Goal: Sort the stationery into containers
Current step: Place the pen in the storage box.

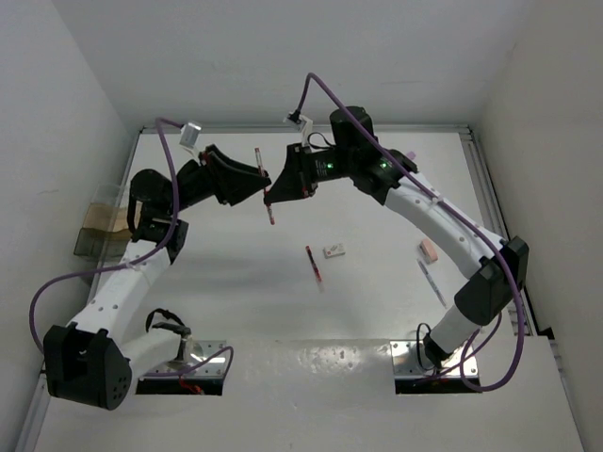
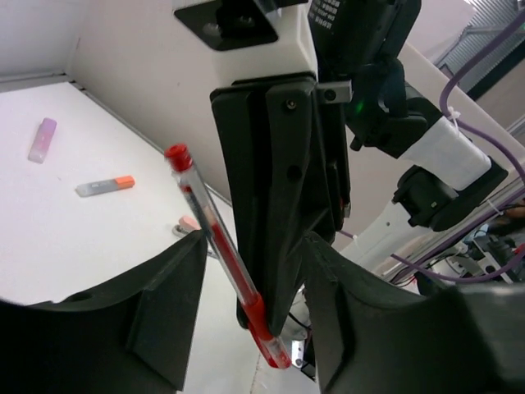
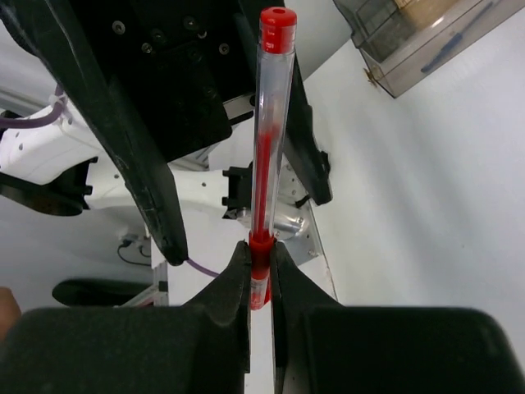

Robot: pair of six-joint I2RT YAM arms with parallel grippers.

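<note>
A red pen (image 1: 272, 215) hangs in the air over the far middle of the table. My right gripper (image 3: 261, 250) is shut on its red grip, and the pen (image 3: 271, 123) stands straight up from the jaws. My left gripper (image 2: 256, 246) is open, its fingers spread either side of the pen (image 2: 209, 222) and the right gripper's fingers, not touching the pen. The two grippers (image 1: 256, 185) (image 1: 277, 193) meet tip to tip. A second red pen (image 1: 313, 265), a whitish eraser (image 1: 334, 250), a pink eraser (image 1: 429, 250) and a pale pen (image 1: 431, 282) lie on the table. The containers (image 1: 99, 231) stand at the left edge.
The clear, tan-tinted bins (image 3: 418, 41) show a blue streak inside. A pink marker (image 2: 43, 139) and a small grey stick with an orange end (image 2: 105, 186) lie far right. White walls enclose the table on three sides. Purple cables loop from both arms.
</note>
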